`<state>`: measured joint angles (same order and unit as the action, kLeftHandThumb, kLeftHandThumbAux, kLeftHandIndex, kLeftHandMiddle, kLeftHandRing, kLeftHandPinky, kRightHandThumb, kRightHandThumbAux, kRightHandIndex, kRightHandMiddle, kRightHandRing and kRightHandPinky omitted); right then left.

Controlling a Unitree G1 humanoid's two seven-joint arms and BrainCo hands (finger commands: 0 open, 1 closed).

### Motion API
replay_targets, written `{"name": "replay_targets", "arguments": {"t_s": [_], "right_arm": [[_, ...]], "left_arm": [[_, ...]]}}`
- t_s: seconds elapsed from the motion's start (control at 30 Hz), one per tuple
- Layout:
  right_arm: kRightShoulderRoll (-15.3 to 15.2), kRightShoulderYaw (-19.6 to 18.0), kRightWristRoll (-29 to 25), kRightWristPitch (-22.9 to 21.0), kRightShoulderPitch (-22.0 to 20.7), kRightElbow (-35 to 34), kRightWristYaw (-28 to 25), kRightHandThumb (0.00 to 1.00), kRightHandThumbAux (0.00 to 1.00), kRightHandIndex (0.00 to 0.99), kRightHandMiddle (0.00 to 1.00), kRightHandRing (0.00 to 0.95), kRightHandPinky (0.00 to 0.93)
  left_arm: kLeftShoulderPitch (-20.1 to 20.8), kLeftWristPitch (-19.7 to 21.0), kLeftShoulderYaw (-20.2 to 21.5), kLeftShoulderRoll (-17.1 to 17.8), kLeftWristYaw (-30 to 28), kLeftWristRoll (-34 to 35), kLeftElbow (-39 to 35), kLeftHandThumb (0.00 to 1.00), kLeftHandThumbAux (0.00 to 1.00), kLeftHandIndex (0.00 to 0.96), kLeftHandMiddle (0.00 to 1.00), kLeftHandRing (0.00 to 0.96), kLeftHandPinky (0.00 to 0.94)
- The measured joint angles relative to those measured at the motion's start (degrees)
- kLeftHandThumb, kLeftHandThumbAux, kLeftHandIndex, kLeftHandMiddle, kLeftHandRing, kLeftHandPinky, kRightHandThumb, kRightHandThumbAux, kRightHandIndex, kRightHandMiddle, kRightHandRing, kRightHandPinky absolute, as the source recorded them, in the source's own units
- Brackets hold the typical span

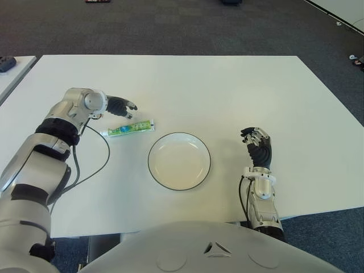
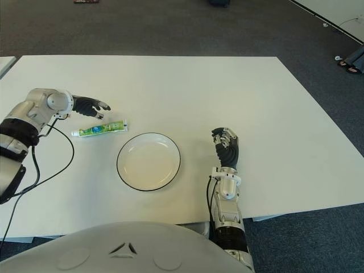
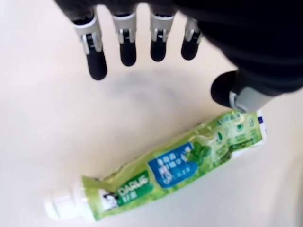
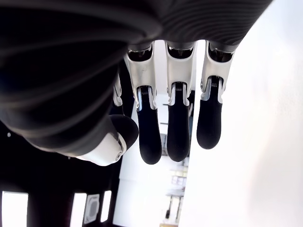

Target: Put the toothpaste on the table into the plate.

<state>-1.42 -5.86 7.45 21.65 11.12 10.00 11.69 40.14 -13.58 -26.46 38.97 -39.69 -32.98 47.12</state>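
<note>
White table [image 1: 227, 91] holds toothpaste [image 1: 131, 128] just below the spread, empty left hand [image 1: 118, 106].

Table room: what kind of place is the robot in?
Probably an office or a lab, not a home. The big plain white table stands on grey office carpet, and another white table's edge shows beside it. Only a toothpaste tube and a plate lie there.

- The left robot hand [image 3: 156, 52] hangs over the pale surface [image 3: 42, 142], four fingers [image 3: 97, 56] spread, thumb apart, holding nothing.
- A green toothpaste tube [image 3: 175, 165] lies flat on the surface.
- The thumb tip sits just beside the tube's crimped end; its white cap [image 3: 59, 208] points away.
</note>
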Motion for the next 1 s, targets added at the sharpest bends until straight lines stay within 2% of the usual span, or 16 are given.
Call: {"name": "replay_targets", "arguments": {"t_s": [0.27,0.37,0.53,0.63,0.8,1.0], "right_arm": [[0.0,0.0,0.0,0.0,0.1,-0.3,-0.2,0.704,0.735,0.429,0.476,0.452,0.479],[0.1,0.2,0.0,0.0,0.0,-0.4,-0.4,0.704,0.735,0.429,0.476,0.452,0.479],[0.2,0.1,-0.3,0.4,0.2,-0.4,-0.5,0.704,0.735,0.429,0.478,0.457,0.490],[0.2,0.1,-0.7,0.8,0.4,-0.4,-0.6,0.704,0.735,0.428,0.480,0.459,0.498],[0.2,0.1,-0.8,1.5,0.4,-0.4,-0.6,0.704,0.735,0.428,0.479,0.459,0.493],[0.2,0.2,-0.8,1.8,0.4,-0.4,-0.8,0.703,0.735,0.428,0.475,0.451,0.475]], "left_arm": [[-1.2,1.8,3.5,4.6,-3.4,1.9,-9.0,0.520,0.420,0.030,0.006,0.087,0.194],[-1.7,2.2,4.4,5.7,-3.4,2.1,-11.1,0.533,0.412,0.031,0.002,0.074,0.188],[-5.0,2.4,5.7,6.0,-3.1,3.5,-13.1,0.579,0.409,0.035,0.003,0.064,0.161],[-7.0,2.6,5.7,5.8,-4.5,4.8,-14.4,0.569,0.399,0.023,0.001,0.050,0.122],[-9.2,3.6,5.8,5.9,-5.7,5.5,-18.1,0.639,0.379,0.018,0.007,0.058,0.162],[-12.2,5.9,5.4,6.7,-7.8,5.3,-25.0,0.615,0.367,0.010,0.005,0.054,0.128]]}}
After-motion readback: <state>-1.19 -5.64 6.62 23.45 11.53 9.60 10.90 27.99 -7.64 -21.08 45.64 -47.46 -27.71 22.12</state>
